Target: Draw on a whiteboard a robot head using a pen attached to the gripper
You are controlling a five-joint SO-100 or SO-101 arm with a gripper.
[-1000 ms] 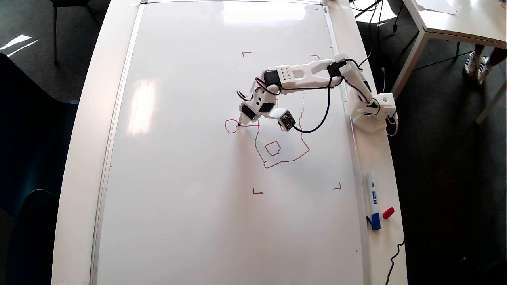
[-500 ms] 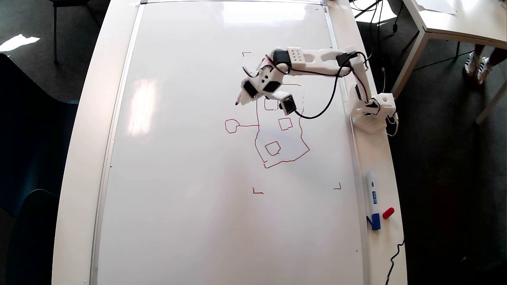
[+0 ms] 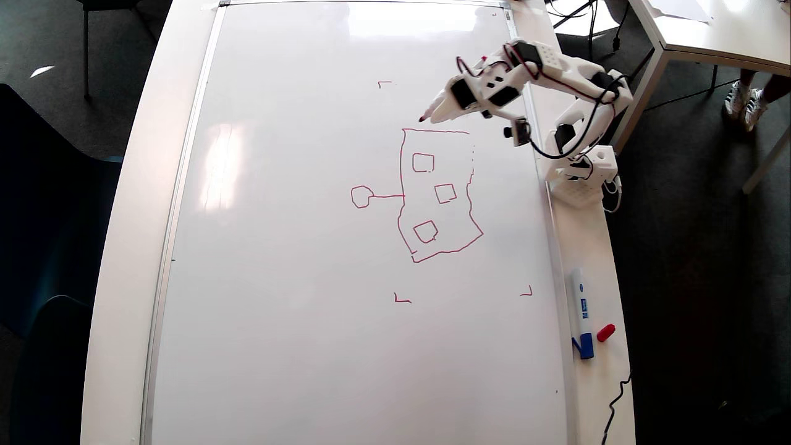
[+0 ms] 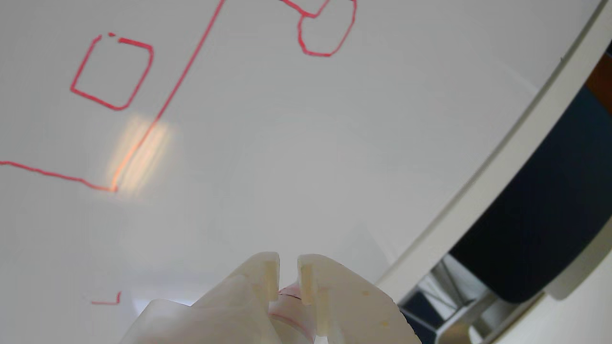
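The whiteboard (image 3: 296,247) fills most of the overhead view. On it is the robot head (image 3: 401,173), a wobbly red rectangle with three small squares inside and a stalk ending in a loop on its left. My white gripper (image 3: 442,108) hovers just past the rectangle's top edge, shut on the pen (image 3: 426,117). The pen's red tip points left and touches no line. In the wrist view the jaws stand almost together around the pen (image 4: 289,292), well above the whiteboard (image 4: 287,167). The robot head (image 4: 180,76) lies ahead of my gripper (image 4: 288,272).
The arm's base (image 3: 581,179) sits on the white tabletop rim right of the board. A white marker with a blue cap (image 3: 581,315) and a loose red cap (image 3: 605,332) lie lower on that rim. Small red corner marks (image 3: 401,300) frame the drawing. Another table (image 3: 710,31) stands at top right.
The pen left the loop at the stalk's end. The arm then folded back up and to the right toward its base, uncovering the whole drawing.
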